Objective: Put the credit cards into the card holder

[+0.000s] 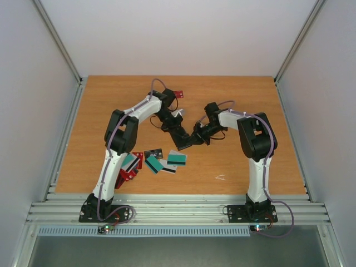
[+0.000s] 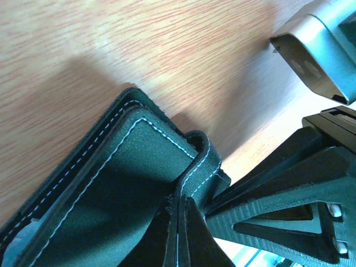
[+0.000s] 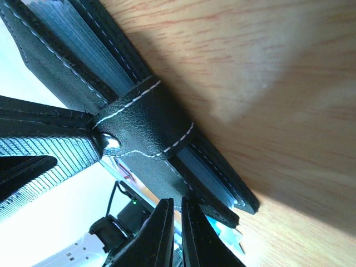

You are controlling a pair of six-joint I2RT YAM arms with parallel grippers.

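Centrally, card holder, table edges distant

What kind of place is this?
Probably a robot test booth, not a home: plain white walls box in a wooden table, with a left arm and right arm bolted to metal rails at its near edge.

Left arm, right arm: white links, black joints, lilac cables; black fingers.
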